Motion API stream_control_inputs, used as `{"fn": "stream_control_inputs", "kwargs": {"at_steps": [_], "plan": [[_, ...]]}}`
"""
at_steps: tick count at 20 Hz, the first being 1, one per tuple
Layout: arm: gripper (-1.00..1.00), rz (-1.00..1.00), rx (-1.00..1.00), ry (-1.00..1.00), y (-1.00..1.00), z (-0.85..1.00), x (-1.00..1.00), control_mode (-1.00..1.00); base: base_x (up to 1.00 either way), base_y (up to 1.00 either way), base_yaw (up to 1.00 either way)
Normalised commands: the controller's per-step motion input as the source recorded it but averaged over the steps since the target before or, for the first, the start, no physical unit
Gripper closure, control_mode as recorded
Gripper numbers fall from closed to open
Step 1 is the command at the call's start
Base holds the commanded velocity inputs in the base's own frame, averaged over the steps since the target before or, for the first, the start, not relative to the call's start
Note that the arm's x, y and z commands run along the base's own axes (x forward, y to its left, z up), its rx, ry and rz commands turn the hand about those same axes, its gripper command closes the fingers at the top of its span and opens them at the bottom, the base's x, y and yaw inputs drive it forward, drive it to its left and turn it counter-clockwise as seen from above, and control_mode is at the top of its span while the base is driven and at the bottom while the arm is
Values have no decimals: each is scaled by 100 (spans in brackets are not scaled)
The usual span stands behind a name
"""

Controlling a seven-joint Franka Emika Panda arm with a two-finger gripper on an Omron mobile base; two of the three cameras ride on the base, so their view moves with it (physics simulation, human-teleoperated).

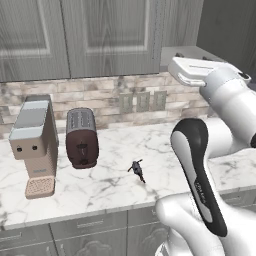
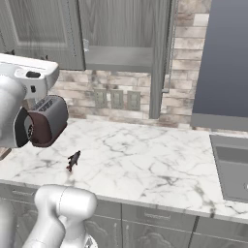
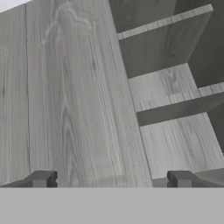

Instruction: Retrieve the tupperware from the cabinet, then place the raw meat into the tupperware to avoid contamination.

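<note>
**Jaws open before the open cabinet**

Above the marble desk [image 1: 115, 185] hangs the cabinet [image 2: 121, 34], a wide grey wood-grain wall unit. From the right base view one of its doors [image 2: 162, 58] stands swung out edge-on, and a flat grey shelf [image 2: 118, 64] shows inside the opening; the other door [image 2: 43, 29] is closed. From the left base view the two recessed-panel doors are seen from the front.

Close before the cabinet, the gripper [image 3: 111, 180] looks along a broad wood-grain panel, with shelves [image 3: 175, 94] showing to one side of it. Its two dark fingertips [image 3: 41, 179] stand wide apart, so the jaws are open and hold nothing. Only an edge of the clear tupperware can be made out on the shelf, just beside the closed door.

On the desk, a tan coffee machine [image 1: 34, 145] stands at the far left, with a dark red toaster [image 1: 81, 139] just beside it. A small dark object [image 1: 136, 169] lies on the marble nearer the front edge, well apart from the toaster; what it is I cannot tell. A row of wall switches [image 1: 142, 101] sits on the brick backsplash, and a sink [image 2: 232, 167] is set in the desk at the far right.
</note>
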Motion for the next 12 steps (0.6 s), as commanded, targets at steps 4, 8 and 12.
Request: {"fn": "stream_control_inputs", "kwargs": {"at_steps": [4,8,12], "plan": [[-100,0,0,0,-23,11,22,-100,0,0,0],[-100,0,-1,0,-2,0,3,-100,0,0,0],[-100,0,-7,2,2,-3,8,-100,0,0,0]]}}
